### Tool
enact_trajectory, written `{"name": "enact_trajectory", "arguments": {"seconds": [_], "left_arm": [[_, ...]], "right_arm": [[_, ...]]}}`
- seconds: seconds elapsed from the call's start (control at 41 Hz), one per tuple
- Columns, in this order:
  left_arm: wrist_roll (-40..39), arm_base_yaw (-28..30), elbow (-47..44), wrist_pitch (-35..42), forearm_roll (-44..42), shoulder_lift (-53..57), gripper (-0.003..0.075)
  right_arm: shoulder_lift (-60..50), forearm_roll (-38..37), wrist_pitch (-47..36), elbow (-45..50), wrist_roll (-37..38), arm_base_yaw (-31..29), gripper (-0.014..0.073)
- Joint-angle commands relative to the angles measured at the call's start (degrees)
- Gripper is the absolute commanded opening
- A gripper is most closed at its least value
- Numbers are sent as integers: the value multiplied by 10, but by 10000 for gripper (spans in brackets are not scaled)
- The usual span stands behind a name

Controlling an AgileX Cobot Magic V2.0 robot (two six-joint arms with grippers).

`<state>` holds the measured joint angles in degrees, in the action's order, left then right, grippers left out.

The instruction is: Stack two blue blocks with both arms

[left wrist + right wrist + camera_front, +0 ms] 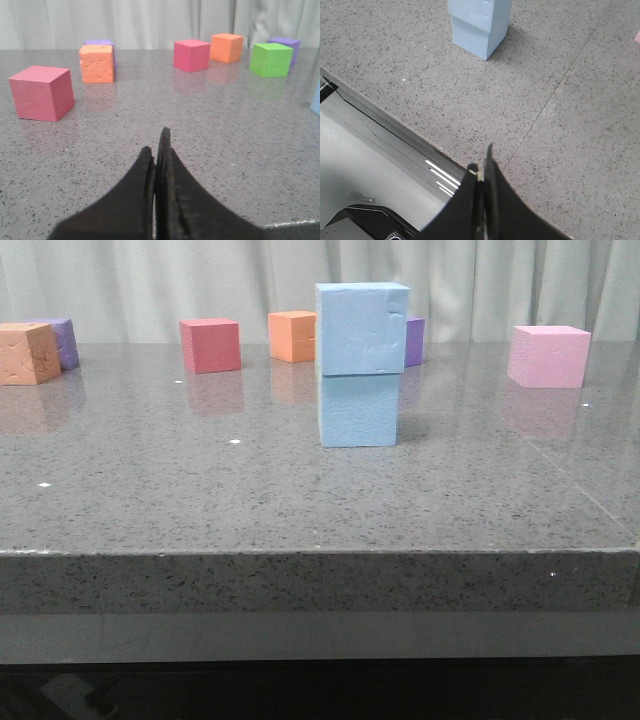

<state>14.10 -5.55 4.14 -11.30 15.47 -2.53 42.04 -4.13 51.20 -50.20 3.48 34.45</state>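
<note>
A grey speckled table [300, 490] fills my view. Near its middle stand the two blue blocks, the upper blue block [362, 328] resting on the lower blue block [358, 410], slightly offset. Behind that stack sit an orange cube [292, 336], a red cube [210, 345] and a purple cube [414, 340]; a pink cube [548, 356] lies to its right. My left gripper [159, 150] and right gripper [481, 170] are both pressed closed, holding nothing, well apart from the stack. Only my left wrist view shows a green cube [270, 59].
</note>
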Motion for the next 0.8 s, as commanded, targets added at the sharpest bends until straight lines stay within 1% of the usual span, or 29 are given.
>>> {"name": "enact_trajectory", "arguments": {"seconds": [0.0, 0.219, 0.292, 0.341, 0.39, 0.414, 0.487, 0.56, 0.78], "left_arm": [[1, 1, 9, 66, 9, -5, -20], [-8, 1, -5, 69, 3, 26, -20], [-17, 1, -23, 86, 0, 41, -20], [-47, 1, -40, 113, -15, 39, -20], [-84, 1, -48, 119, -43, 39, -20], [-109, 1, -46, 106, -70, 39, -20], [-180, 1, -46, 113, -155, 39, -20], [-224, 1, -46, 117, -207, 39, -20], [-231, 1, -46, 121, -196, 39, -20]], "right_arm": [[-2, 0, -37, -13, -5, -3, -67], [-2, 0, -37, -13, -5, -3, -67], [-2, 0, -37, -13, -5, -3, -67], [-2, 0, -36, -13, -5, -3, -67], [-2, 0, -37, -13, -5, -3, -67], [-2, 0, -37, -13, -5, -3, -67], [-2, 0, -36, -13, -5, -3, -67], [-2, 0, -36, -13, -5, -3, -67], [-2, 0, -36, -13, -5, -3, -67]]}}
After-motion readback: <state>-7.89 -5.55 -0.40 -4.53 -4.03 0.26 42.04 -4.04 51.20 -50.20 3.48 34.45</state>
